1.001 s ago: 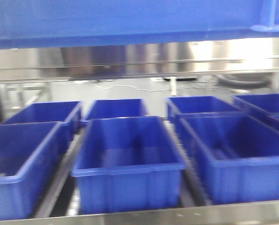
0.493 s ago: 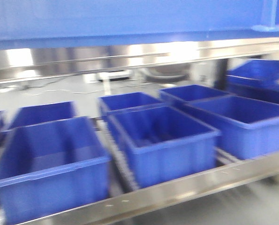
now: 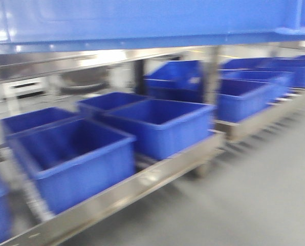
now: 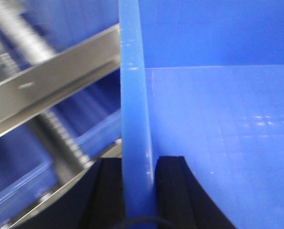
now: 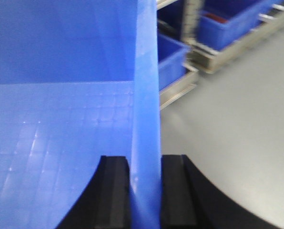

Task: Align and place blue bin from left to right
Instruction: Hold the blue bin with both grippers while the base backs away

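**Blue bin held aloft at both walls, rack with tubs below**

The blue bin (image 3: 142,20) is seen raised off the rack. In the front view its smooth side wall spans the whole top of the frame, above the steel rack (image 3: 142,179), and it touches nothing below.

Left gripper (image 4: 138,162): it is closed on the bin's wall. One black finger (image 4: 104,191) is pressed to the outside and the other to the inside, with the rim edge running upright between them.

Right gripper (image 5: 145,160): it is clamped in the same way on a wall of the bin. The bin's inside is seen to the left of the fingers (image 5: 176,191), and grey floor (image 5: 237,119) to the right.

Below the bin, smaller blue tubs (image 3: 157,123) are set in rows on the rack, open side up. More tubs (image 3: 244,87) are seen further along at right. A steel rail (image 4: 51,81) and a roller track (image 4: 61,138) are visible beside the left wrist. The front view is heavily blurred, so fine detail cannot be read.
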